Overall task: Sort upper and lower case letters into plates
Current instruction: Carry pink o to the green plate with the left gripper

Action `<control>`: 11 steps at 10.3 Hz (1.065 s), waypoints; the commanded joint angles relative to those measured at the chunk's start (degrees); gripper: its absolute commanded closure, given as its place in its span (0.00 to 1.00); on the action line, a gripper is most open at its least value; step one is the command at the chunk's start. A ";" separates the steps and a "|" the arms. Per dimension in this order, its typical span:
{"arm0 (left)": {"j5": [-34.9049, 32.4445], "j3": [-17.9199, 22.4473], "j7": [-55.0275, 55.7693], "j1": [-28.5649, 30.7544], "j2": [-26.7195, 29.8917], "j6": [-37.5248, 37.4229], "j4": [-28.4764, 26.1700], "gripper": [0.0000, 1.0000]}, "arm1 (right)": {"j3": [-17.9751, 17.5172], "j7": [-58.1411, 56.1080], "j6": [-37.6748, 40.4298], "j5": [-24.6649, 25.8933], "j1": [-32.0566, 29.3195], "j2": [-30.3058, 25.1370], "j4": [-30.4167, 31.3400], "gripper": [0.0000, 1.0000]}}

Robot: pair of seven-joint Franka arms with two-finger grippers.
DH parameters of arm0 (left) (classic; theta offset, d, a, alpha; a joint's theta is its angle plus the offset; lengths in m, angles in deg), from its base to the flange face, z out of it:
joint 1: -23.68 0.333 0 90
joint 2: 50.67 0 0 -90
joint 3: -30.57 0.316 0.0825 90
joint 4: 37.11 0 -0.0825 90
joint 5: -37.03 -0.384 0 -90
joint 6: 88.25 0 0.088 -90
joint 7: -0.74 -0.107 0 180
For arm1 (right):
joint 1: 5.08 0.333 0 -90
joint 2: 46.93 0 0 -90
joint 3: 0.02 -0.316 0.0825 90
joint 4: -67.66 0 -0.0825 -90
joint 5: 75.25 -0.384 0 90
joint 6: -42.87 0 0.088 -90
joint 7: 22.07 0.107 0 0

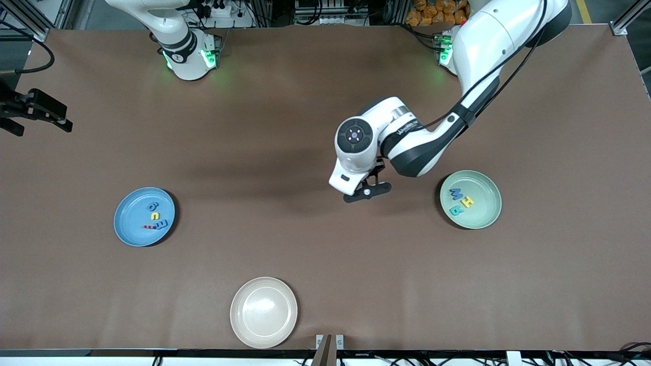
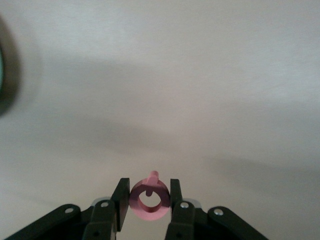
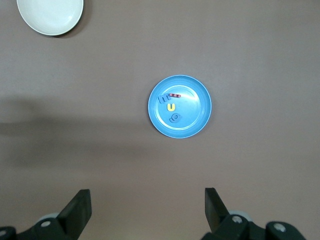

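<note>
My left gripper (image 1: 367, 192) hangs over bare table beside the pale green plate (image 1: 485, 189), shut on a small pink ring-shaped letter (image 2: 149, 201) with a short stem, pinched between both fingers (image 2: 148, 197). The green plate holds a blue (image 1: 455, 193), a yellow (image 1: 467, 202) and a teal letter (image 1: 455, 210). The sky blue plate (image 1: 127, 223) toward the right arm's end holds several letters (image 1: 153, 215), also seen in the right wrist view (image 3: 171, 107). My right gripper (image 3: 146, 205) waits high up, open and empty, looking down on the blue plate (image 3: 195, 110).
An empty cream-beige plate (image 1: 263, 312) sits near the table's front edge, nearer the camera than both other plates; it also shows in the right wrist view (image 3: 50, 15). Brown table surface (image 1: 305, 239) stretches between the plates.
</note>
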 commanded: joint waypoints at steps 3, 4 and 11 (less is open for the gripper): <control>0.58 -1.17 -9.55 6.86 4.00 -5.54 -3.45 1.00 | -0.76 0.95 0.85 -0.49 -0.88 0.21 -1.04 0.00; 0.14 -1.17 -11.40 9.23 5.15 -5.54 -5.46 1.00 | -0.76 0.95 0.41 -0.40 -0.79 0.39 -0.95 0.00; -6.35 -1.17 -19.51 21.10 7.88 -4.32 -13.82 1.00 | -0.59 0.95 -0.12 -0.22 -0.97 0.48 -0.78 0.00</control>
